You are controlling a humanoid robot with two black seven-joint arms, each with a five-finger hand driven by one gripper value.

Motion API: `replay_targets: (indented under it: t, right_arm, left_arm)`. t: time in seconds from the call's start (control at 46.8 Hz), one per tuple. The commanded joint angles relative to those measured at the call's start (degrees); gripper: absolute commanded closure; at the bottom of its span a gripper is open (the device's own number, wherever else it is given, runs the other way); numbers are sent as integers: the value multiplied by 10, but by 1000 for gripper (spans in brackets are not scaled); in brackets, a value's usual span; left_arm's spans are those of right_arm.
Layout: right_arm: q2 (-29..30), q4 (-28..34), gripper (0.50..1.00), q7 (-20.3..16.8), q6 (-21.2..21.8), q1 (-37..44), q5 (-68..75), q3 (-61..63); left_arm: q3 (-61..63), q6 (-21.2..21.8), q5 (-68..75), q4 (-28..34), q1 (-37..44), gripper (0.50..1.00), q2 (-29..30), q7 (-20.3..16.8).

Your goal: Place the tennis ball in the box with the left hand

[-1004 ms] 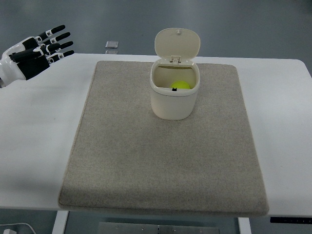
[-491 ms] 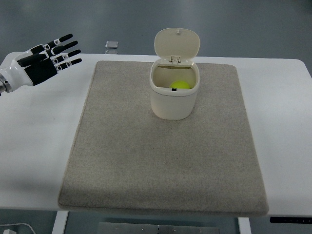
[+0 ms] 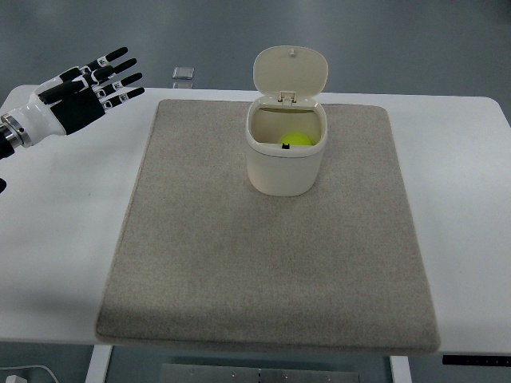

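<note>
Already done, by my reading: the tennis ball [image 3: 298, 139] sits inside the box [image 3: 285, 157], low against its far wall.

My left hand [image 3: 80, 100]: over the table's [image 3: 56, 215] left rear corner, fingers [image 3: 112, 67] straight and fanned apart, palm empty, nothing pinched.

My right hand: nowhere in this view.

Ball from my hand: off to my right and a little nearer the robot's side, well apart from my fingertips, with the rim of the box between us.

Box: a cream tub standing upright on the rear part of the mat [image 3: 263, 263], its mouth facing up.

Lid [image 3: 290, 72]: hinged up at the far edge, standing nearly vertical behind the opening, so the mouth is clear from above and from my side.

Long axis: the ball has none; the box runs vertically, so any reach in would come from over the top.

Nearer hand: mine, since it is the only one showing.

Behind my fingers: a small grey square object [image 3: 183, 73] lies beyond the table's edge; I cannot tell what it is.

Coming move: I judge none is owed to the ball; the hand is free to pull away leftward.
</note>
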Motion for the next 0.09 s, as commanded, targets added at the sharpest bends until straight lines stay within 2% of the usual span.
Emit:
replay_targets:
  t: [0.0,0.064]
  right_arm:
    - [0,0,560,0,-2,0,0,-1]
    - [0,-1,562,-1,-3,0,2,0]
  left_arm:
    - [-1,0,0,-1,0,506,0,0]
    - [-1,0,-1,-1,0,506,1,0]
